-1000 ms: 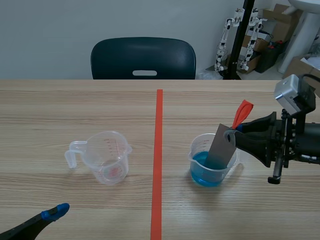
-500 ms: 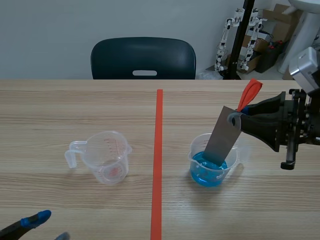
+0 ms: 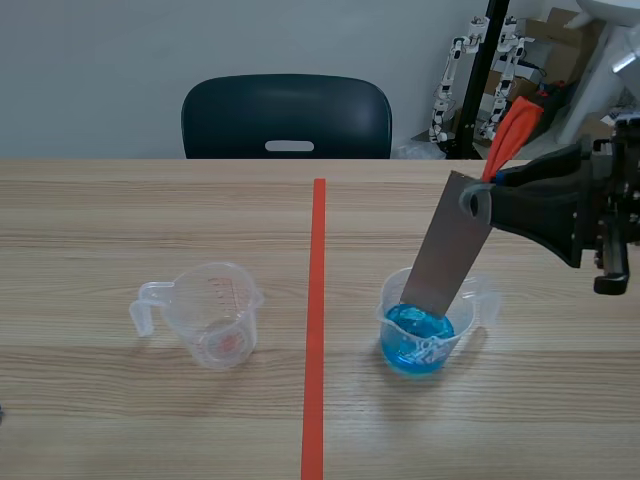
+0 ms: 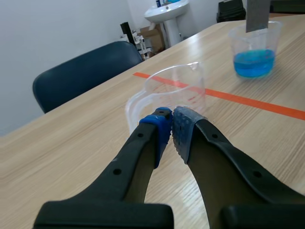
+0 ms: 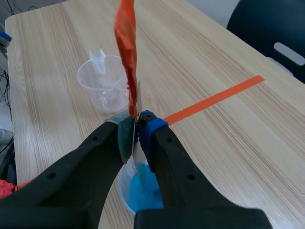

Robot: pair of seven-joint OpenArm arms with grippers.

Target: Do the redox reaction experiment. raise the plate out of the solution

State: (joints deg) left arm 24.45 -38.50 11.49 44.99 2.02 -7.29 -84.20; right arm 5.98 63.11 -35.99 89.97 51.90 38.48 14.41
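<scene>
- the right gripper [image 3: 480, 203] is clamped on the top of a grey metal plate [image 3: 445, 262], with an orange-red strip [image 3: 510, 130] rising from the grip.
- the plate hangs tilted, its lower edge at the rim of a clear cup of blue solution [image 3: 418, 340] on the right half of the bench [image 3: 150, 220].
- the left gripper [image 4: 170, 126], closed on nothing, hovers before an empty measuring cup [image 4: 174, 93] on the bench's left half.

We see a plate [image 3: 447, 250] of dull, matt grey metal, tied to a thin, crumpled orange-red strip [image 3: 512, 128], over a glossy clear plastic beaker [image 3: 388, 320]. At nine o'clock from it stands a cup [image 3: 215, 315] of the same clear plastic, on a tabletop [image 3: 150, 220] of pale, matt wood grain. The right end effector [image 5: 135, 129] is smooth matt black plastic with soft dotted pads [image 5: 147, 119].
</scene>
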